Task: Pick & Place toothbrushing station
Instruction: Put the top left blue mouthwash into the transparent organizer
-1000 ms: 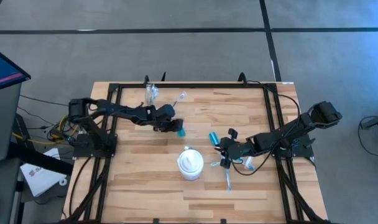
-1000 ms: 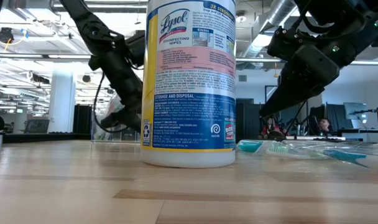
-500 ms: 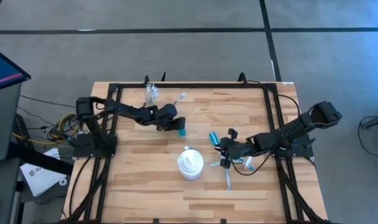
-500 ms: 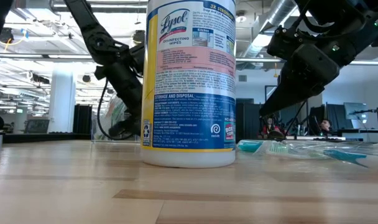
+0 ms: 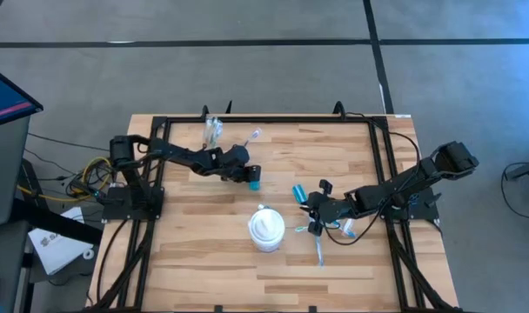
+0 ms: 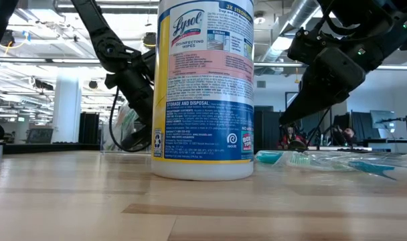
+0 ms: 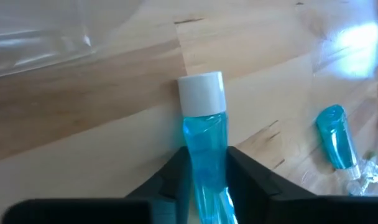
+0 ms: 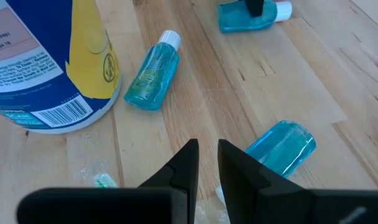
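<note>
Since the earlier frame, left gripper (image 7: 204,168) has narrowed from half open and now pinches the small clear blue tube with a white cap (image 7: 203,121), whose cap sticks out just ahead of the fingertips over the wooden bench (image 5: 334,156). Pick step in hand; grasp looks made, lift not yet begun. Beyond this gripper, toward the bench's far edge, sits a clear plastic cup holding thin pastel toothbrushes (image 5: 212,132), the likely destination. Right gripper (image 8: 206,163) hovers with fingers nearly together and nothing between them; a second blue tube (image 8: 150,70) lies ahead of it beside the large white wipes canister (image 8: 40,62). Next move, by my judgement: raise the tube clear, carry it to the cup, lower it in upright.
</note>
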You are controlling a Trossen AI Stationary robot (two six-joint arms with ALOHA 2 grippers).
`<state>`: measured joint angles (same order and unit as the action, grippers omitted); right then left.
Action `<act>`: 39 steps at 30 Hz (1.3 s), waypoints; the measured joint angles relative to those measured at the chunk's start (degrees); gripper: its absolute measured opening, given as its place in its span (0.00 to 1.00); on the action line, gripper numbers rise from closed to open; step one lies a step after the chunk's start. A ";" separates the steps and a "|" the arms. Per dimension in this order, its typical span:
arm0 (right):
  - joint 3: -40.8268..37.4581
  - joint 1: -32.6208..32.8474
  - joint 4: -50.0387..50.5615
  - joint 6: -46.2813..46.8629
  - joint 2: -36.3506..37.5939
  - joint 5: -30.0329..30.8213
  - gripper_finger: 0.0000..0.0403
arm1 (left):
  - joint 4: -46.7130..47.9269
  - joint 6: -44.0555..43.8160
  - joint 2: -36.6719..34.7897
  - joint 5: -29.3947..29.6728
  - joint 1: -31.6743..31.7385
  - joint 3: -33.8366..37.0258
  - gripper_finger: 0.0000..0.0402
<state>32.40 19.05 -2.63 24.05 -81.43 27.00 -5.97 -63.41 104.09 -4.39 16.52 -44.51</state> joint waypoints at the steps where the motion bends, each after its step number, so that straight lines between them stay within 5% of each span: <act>1: 0.00 0.00 0.03 0.00 0.00 0.00 0.13 | -0.01 0.21 0.00 -0.19 -0.07 0.00 0.17; 5: 0.00 0.00 0.03 0.00 0.00 0.00 0.13 | -0.20 0.15 -0.02 -0.58 -0.71 0.04 0.11; 39: 0.00 0.00 0.57 0.00 0.00 0.00 0.13 | 2.24 11.16 -13.94 6.72 -6.42 0.38 0.12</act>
<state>32.40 19.05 -2.07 24.05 -81.43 27.00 -3.73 -52.25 90.16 2.33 10.10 -44.13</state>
